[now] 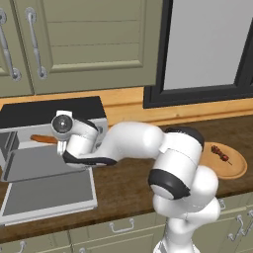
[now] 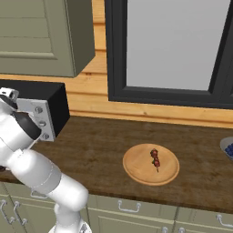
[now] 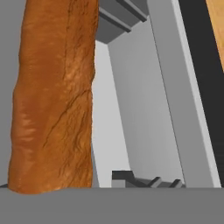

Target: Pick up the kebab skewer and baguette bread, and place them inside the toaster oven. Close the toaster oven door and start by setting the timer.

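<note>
The toaster oven (image 1: 54, 109) stands at the counter's left, and its door (image 1: 49, 195) hangs open, lying flat toward me. The baguette bread (image 1: 42, 139) is inside the cavity, its orange-brown end sticking out left of my hand. My gripper (image 1: 62, 146) reaches into the oven mouth and is shut on the loaf. The hand itself hides the grip spot. In the hand view the baguette bread (image 3: 52, 100) runs up the left side, very close, with grey oven walls beside it. The kebab skewer (image 1: 221, 155) (image 2: 156, 159) lies on a round wooden plate (image 1: 238, 170) (image 2: 136, 170) at the right.
Wall cabinets hang above the toaster oven (image 2: 41, 98), and a dark-framed window (image 2: 173, 45) sits behind the counter. A pale grey bowl (image 2: 227, 148) peeks in at the far right. Bare dark wood counter (image 2: 91, 145) lies between oven and plate.
</note>
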